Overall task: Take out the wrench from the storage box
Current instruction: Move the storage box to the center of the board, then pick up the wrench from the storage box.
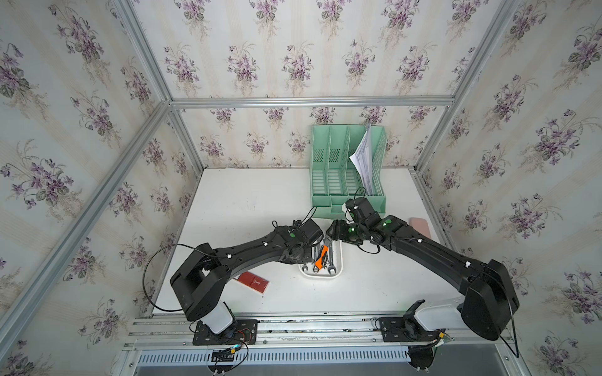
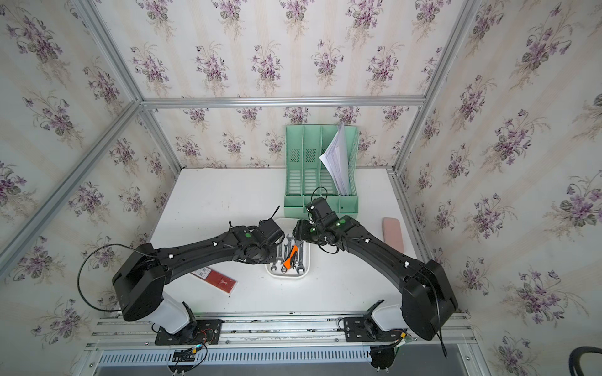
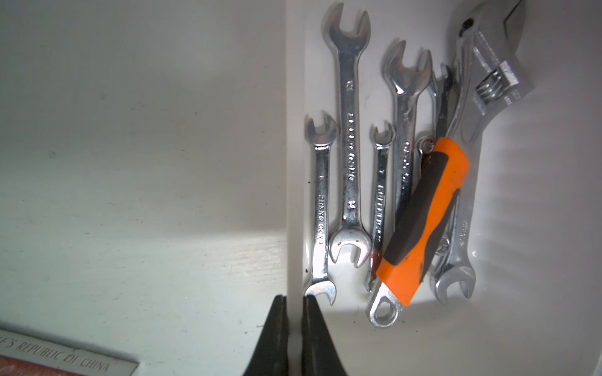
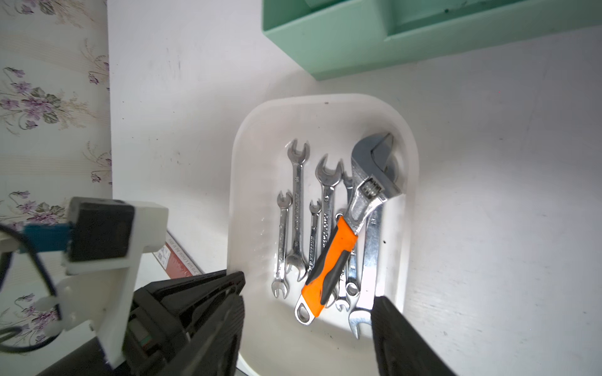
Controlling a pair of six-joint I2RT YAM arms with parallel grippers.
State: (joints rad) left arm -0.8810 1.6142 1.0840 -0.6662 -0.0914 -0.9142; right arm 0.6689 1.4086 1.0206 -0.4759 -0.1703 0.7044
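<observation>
Pinning storage box (image 3: 294, 162) rim in clamped left gripper (image 3: 294, 302); poising wide right gripper (image 4: 308, 312) over orange-handled adjustable wrench (image 4: 335, 254). Next, likely: lower, close, lift.

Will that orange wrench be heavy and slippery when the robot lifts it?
Probably heavy: the orange wrench has a big solid-looking metal head, so it may tip head-down. Its rubbery-looking grip should slip less than the shiny spanners under it.
</observation>
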